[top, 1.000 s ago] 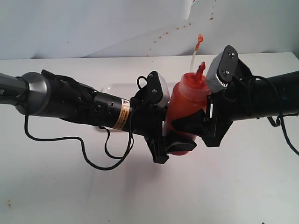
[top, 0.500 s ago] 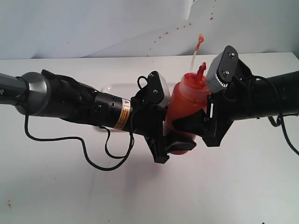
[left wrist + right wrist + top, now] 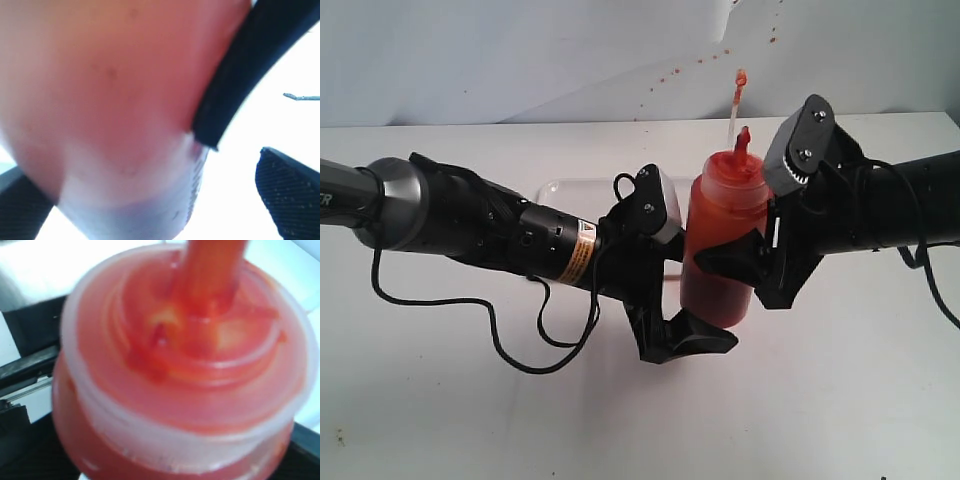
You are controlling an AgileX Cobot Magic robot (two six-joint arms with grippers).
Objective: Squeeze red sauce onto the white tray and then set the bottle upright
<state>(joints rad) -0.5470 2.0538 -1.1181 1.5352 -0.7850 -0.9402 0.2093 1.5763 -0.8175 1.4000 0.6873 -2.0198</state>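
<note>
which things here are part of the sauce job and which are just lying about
Part of the job: bottle, red sauce inside it, white tray, left gripper, right gripper.

Just lying about: red specks on the back wall.

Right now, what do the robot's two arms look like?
Both arms are black tubes. The left arm has a grey metal collar, a yellow warning sticker and a thin black cable looping loose. The right arm carries a grey plate with screws at its wrist.
</note>
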